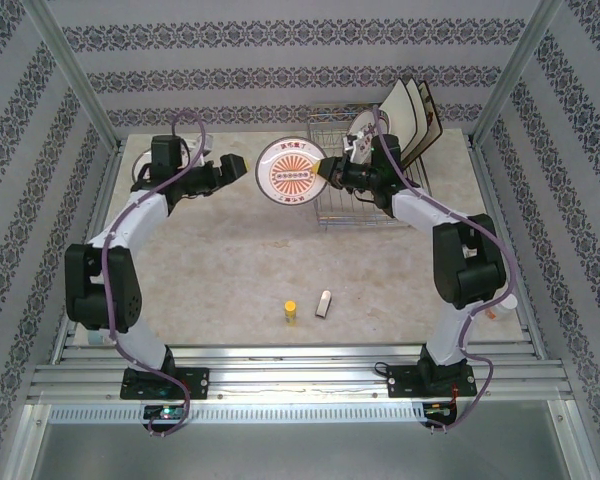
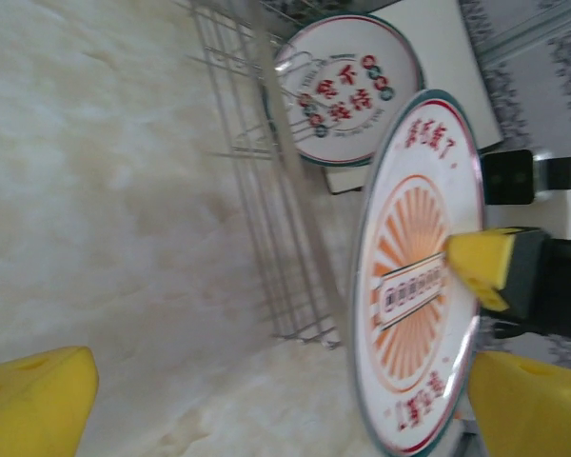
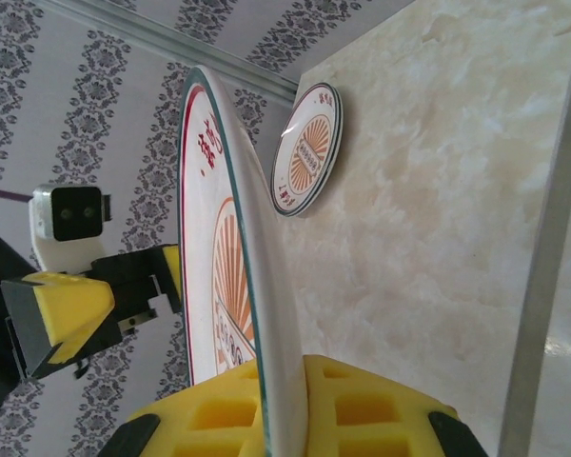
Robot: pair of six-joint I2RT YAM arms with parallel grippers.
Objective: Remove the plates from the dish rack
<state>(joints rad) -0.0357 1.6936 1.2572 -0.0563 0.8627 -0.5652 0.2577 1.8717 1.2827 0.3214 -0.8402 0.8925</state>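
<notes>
My right hand (image 1: 330,170) is pinching a round white sunburst-patterned plate (image 1: 290,172) roughly flat by its rim, just left of the silver wire dish rack (image 1: 365,205). My left hand (image 1: 236,167) is hovering spread wide near its face.

The plate (image 1: 293,172) is between the left claw (image 1: 238,166) and the dish rack (image 1: 348,208).
</notes>
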